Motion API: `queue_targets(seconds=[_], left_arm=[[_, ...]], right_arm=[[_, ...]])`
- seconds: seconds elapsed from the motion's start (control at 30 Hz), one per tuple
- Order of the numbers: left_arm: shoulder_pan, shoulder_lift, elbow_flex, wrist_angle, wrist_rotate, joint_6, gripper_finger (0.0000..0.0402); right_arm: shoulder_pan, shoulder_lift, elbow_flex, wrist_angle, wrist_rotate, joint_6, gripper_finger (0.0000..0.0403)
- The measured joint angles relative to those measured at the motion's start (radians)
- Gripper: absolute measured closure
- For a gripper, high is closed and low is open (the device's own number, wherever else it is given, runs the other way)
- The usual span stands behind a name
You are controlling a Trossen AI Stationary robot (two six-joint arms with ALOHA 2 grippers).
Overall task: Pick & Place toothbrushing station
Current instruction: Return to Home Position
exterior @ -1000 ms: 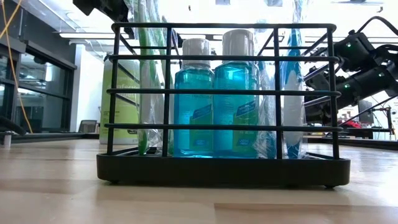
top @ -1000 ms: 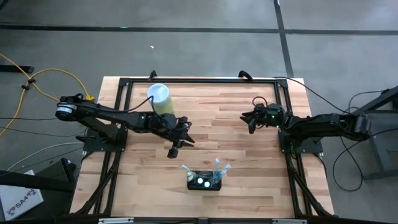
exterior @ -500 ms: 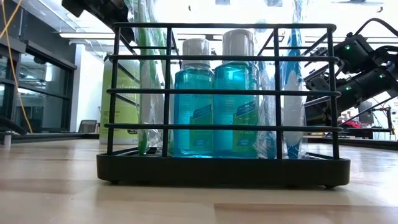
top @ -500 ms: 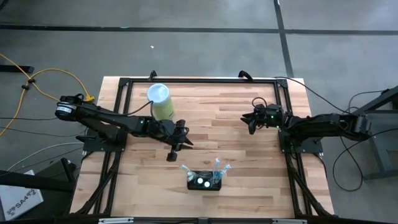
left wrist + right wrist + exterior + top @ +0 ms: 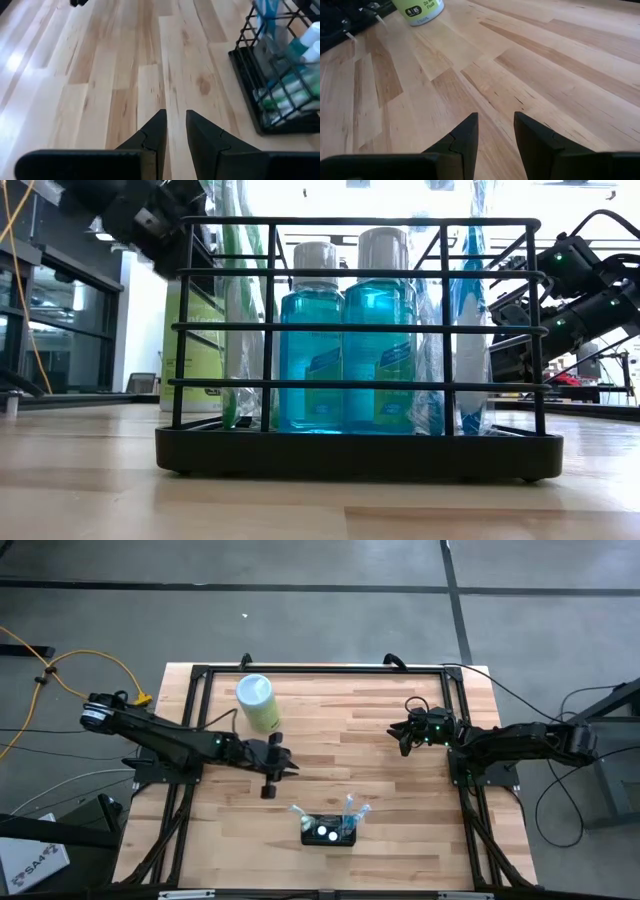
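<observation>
The toothbrushing station (image 5: 330, 830) is a small black wire-walled holder with blue bottles and toothbrushes in it. It stands on its base close to the table's near edge and fills the low view (image 5: 358, 450). My left gripper (image 5: 285, 765) hovers above the boards to the station's far left. Its fingers (image 5: 175, 127) are slightly apart, with nothing between them, and the station (image 5: 280, 75) lies off to their side. My right gripper (image 5: 398, 735) waits open (image 5: 495, 127) over the right half of the table.
A pale green cylinder with a whitish top (image 5: 257, 702) stands upright at the far left of the table, behind my left arm. A black frame (image 5: 320, 668) runs around the table. Bare boards (image 5: 350, 755) lie between the two grippers.
My left gripper has drawn back toward the table's left edge and sunk a little, with its finger gap the same. The station and my right arm have kept still.
</observation>
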Motion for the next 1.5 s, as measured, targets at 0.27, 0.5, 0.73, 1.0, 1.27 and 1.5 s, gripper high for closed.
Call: queue_targets(seconds=[0.27, 0.5, 0.73, 1.0, 1.27, 1.5], left_arm=[[0.017, -0.176, -0.211, 0.088, 0.017, -0.054, 0.0334], [0.016, -0.322, -0.359, 0.109, 0.016, -0.094, 0.0334], [0.017, -0.424, -0.511, 0.251, 0.042, -0.085, 0.0334], [0.017, -0.477, -0.614, 0.345, 0.058, -0.085, 0.0334], [0.026, -0.487, -0.637, 0.342, 0.054, -0.087, 0.0334], [0.069, -0.487, -0.64, 0.251, 0.053, -0.113, 0.0334]], right_arm=[[0.0, 0.0, 0.0, 0.001, -0.003, 0.004, 0.0286], [0.0, 0.0, -0.001, 0.002, 0.001, 0.006, 0.0286], [0.0, 0.0, -0.001, 0.003, 0.001, 0.007, 0.0286], [-0.001, 0.0, -0.001, 0.002, 0.001, 0.029, 0.0286], [-0.001, 0.0, -0.001, 0.002, 0.001, 0.033, 0.0286], [-0.001, 0.0, -0.001, 0.002, 0.001, 0.033, 0.0286]])
